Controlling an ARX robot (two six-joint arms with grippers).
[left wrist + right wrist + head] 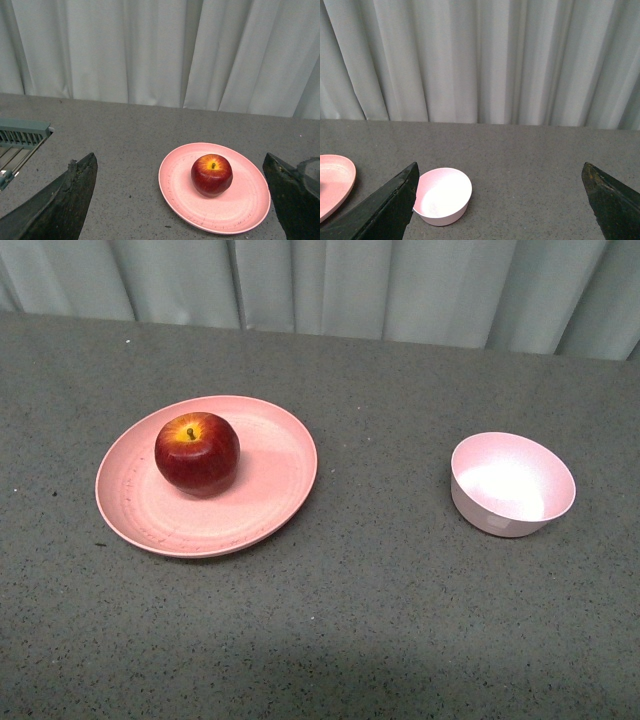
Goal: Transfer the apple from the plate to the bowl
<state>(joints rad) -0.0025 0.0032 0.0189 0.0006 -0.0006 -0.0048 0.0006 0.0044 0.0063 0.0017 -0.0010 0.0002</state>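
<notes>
The dark red apple (197, 452) sits on the wide pink plate (270, 480) at the left of the grey table. The small pale pink bowl (512, 484) stands empty to the right, apart from the plate. Neither gripper shows in the front view. In the left wrist view the apple (211, 174) rests on the plate (240, 200), ahead of my open, empty left gripper (182, 200). In the right wrist view the bowl (442, 195) stands ahead of my open, empty right gripper (500, 200), near one dark finger (385, 210). The plate's edge (335, 182) shows there too.
Pale curtains (330, 285) hang along the table's far edge. A grey-green slatted rack (22, 137) shows at the side of the left wrist view. Bare grey tabletop (380, 500) lies between plate and bowl.
</notes>
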